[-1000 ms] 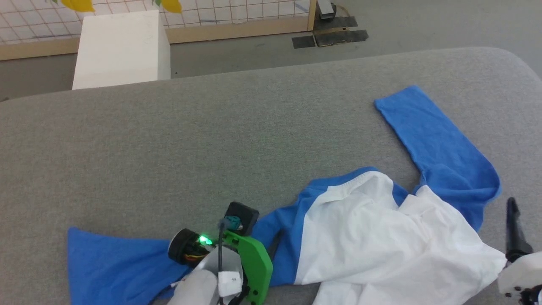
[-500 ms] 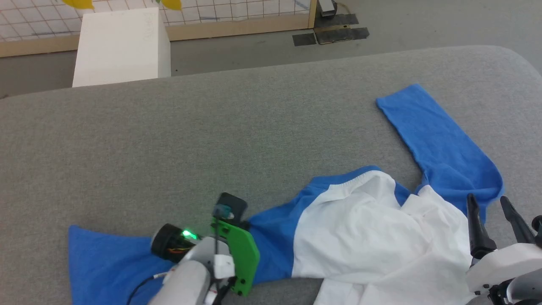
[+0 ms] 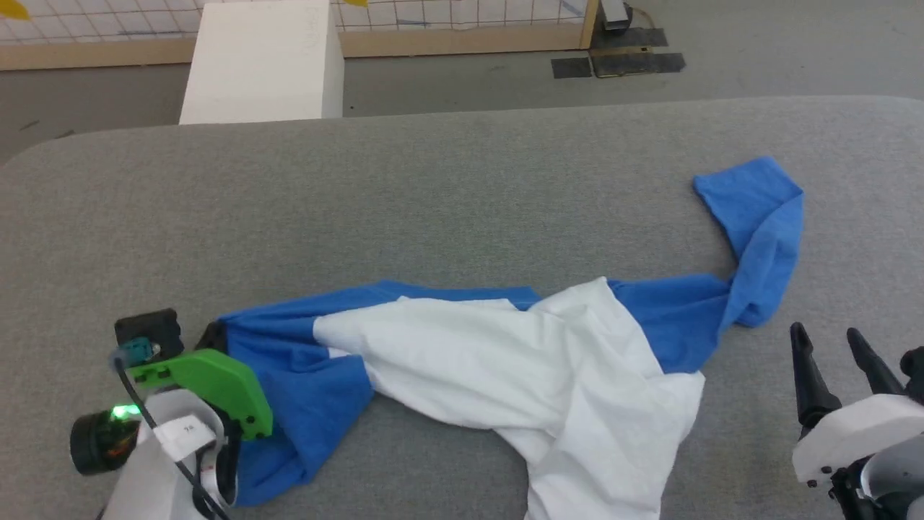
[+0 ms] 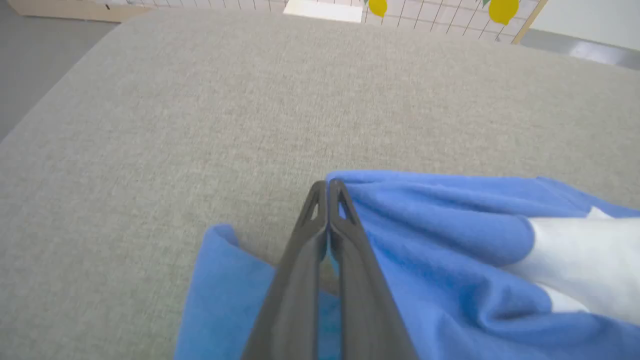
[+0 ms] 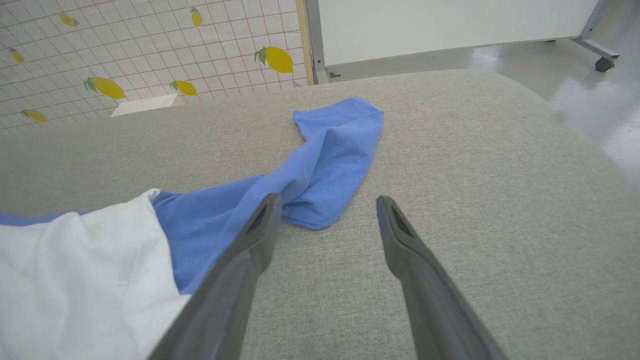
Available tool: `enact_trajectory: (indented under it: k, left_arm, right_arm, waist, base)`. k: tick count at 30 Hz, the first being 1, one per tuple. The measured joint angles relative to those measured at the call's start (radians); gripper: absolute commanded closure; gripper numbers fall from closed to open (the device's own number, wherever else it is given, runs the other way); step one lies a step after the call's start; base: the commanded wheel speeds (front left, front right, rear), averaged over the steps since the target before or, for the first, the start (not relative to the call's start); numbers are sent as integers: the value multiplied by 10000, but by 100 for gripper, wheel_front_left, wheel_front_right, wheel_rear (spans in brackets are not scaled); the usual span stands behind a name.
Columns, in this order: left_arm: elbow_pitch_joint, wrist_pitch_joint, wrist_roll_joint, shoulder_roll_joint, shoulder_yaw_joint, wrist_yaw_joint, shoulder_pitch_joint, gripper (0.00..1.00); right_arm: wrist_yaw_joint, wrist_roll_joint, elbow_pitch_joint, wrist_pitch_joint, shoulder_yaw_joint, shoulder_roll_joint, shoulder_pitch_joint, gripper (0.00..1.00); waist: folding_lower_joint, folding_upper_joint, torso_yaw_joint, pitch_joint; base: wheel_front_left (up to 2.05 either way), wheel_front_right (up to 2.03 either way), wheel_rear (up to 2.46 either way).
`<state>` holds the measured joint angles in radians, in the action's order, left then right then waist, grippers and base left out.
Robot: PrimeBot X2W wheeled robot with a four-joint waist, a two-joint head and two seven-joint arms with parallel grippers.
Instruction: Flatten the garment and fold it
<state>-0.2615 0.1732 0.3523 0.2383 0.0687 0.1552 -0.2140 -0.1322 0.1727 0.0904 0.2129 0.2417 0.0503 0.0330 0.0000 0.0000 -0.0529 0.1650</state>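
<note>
Grey cloth-covered table (image 3: pixel 462 188), one garment (image 3: pixel 491 361) lying on it.
The garment lay strung out across the near half, white middle crumpled, one blue sleeve (image 3: pixel 761 217) trailing toward the far right, the other blue end bunched at the left.

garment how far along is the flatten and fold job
Done: nothing yet; the garment lies bunched and twisted across the grey surface, no fold made. In hand: the left end effector is shut on blue fabric at one end; the right end effector is open near the blue sleeve at the other, holding nothing. Left: spread it flat, then fold.
</note>
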Motion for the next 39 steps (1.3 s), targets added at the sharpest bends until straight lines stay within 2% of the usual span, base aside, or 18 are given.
enact_trajectory:
  k: [2, 5, 12, 14, 15, 16, 17, 22, 26, 33, 36, 39]
  left_arm:
    - [-75, -21, 178, -142, -2, -130, 177, 0]
    - [2, -619, 468, -408, -61, -232, 382, 0]
    - [430, -3089, 299, -915, 140, -435, 598, 0]
    - [395, -3544, 140, -1043, 305, -481, 598, 0]
    - [372, -3695, 40, -1103, 376, -497, 595, 0]
    - [343, -3776, 4, -1147, 420, -500, 588, 0]
    - [288, -3841, -17, -1187, 491, -531, 584, 0]
    - [21, -4000, -35, -1308, 675, -642, 480, 0]
    - [-173, -4054, -36, -1350, 752, -713, 273, 0]
    - [-357, -4138, -35, -1338, 746, -748, 222, 0]
    - [-391, -4138, -35, -1333, 754, -748, 226, 0]
    - [-412, -4138, -33, -1333, 782, -748, 248, 0]
  right_arm:
    - [0, 84, -123, 161, -88, -4, -109, 0]
    - [0, 163, -364, 497, -192, 0, -443, 0]
    - [0, 115, -1572, 1900, -276, -13, -1450, 0]
    - [0, -357, -2027, 2429, -96, -8, -1790, 0]
    - [2, -426, -2251, 2732, -29, 0, -1925, 15]
    - [2, -435, -2405, 2903, -8, 4, -2020, 77]
    - [2, -510, -2520, 3010, 19, 2, -2122, 100]
    - [2, -723, -2815, 2871, 247, -10, -2856, 100]
    - [0, -1045, -2846, 1962, 247, -10, -3750, 100]
    - [0, -1325, -2481, 96, -546, -4, -5386, 100]
    - [-2, -1302, -2092, -370, -616, -19, -5432, 100]
    - [-2, -1237, -1720, -270, -270, -31, -4653, 100]
  waist:
    - [0, 0, 97, 0]
    - [0, 0, 265, 6]
    - [0, 0, 700, 90]
    - [0, 0, 846, 125]
    - [0, 0, 918, 141]
    - [1, 0, 977, 152]
    - [0, 0, 1048, 165]
    - [0, 0, 1328, 223]
    - [1, 0, 1468, 261]
    - [0, 0, 1412, 150]
    - [1, 0, 1353, 54]
    - [1, 0, 1285, -64]
  base:
    - [0, 0, 0]
    - [0, 0, 0]
    - [0, 0, 0]
    - [0, 0, 0]
    - [0, 0, 0]
    - [0, 0, 0]
    - [0, 0, 0]
    - [0, 0, 0]
    - [0, 0, 0]
    - [0, 0, 0]
    - [0, 0, 0]
    - [0, 0, 0]
